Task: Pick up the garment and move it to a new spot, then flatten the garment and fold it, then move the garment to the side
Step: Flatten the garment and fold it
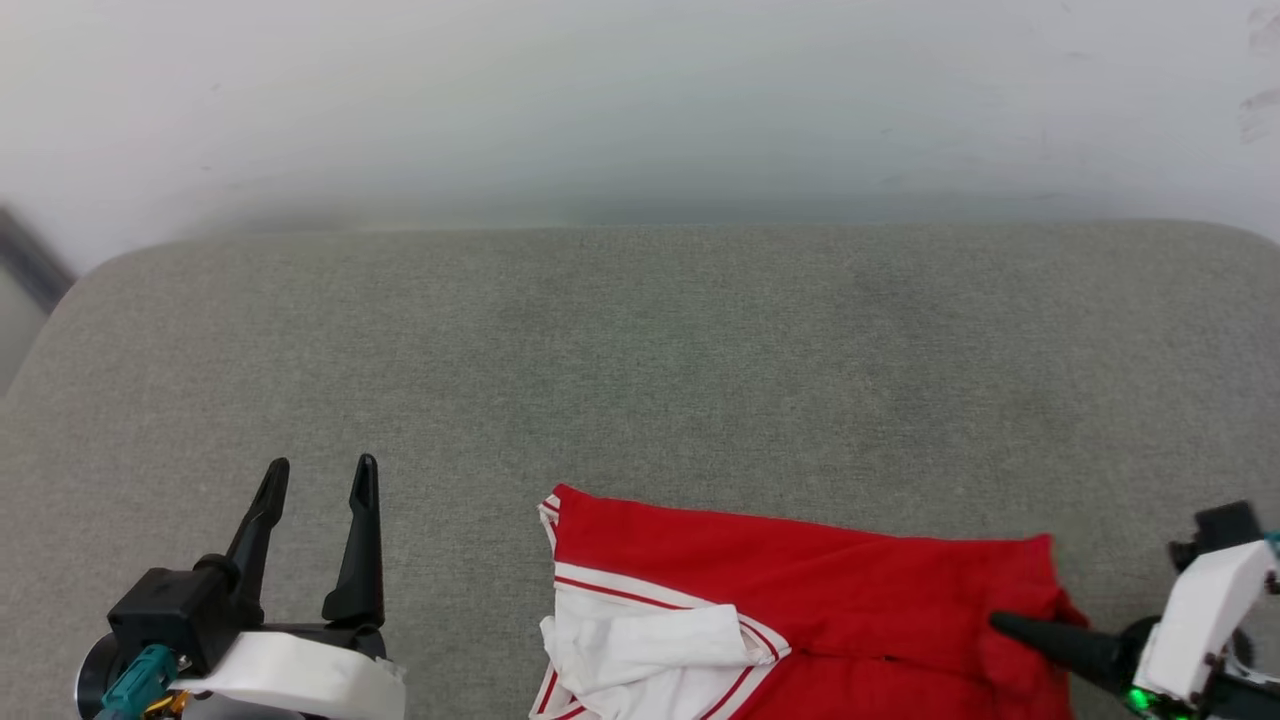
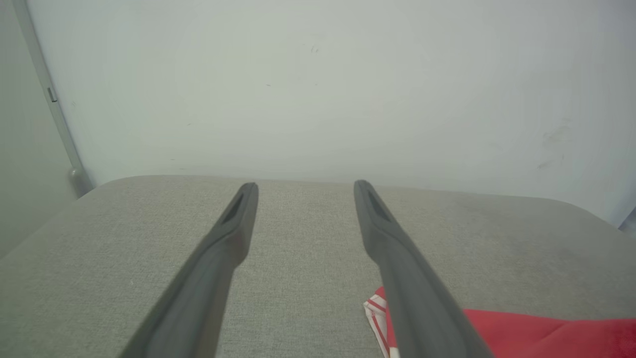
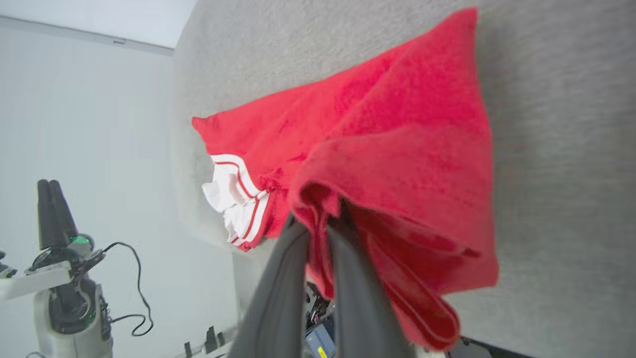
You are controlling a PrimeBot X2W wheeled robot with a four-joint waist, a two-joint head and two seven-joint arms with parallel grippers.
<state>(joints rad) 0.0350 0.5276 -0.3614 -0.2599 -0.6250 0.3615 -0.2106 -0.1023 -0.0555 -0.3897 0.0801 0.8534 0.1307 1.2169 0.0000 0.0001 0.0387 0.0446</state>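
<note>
The garment, a red jersey with a white striped-trim sleeve, lies partly folded at the near edge of the grey cushioned surface. My right gripper comes in from the right and is shut on the garment's bunched red right edge. In the right wrist view its two dark fingers pinch a fold of the garment, which drapes over them. My left gripper stands open to the left of the garment, nothing between its fingers. In the left wrist view the left gripper points at the wall, the garment at lower right.
A pale wall rises behind the surface. The surface's left edge drops off near a dark strip. In the right wrist view my left arm with its dark gripper fingers and a cable shows at the left.
</note>
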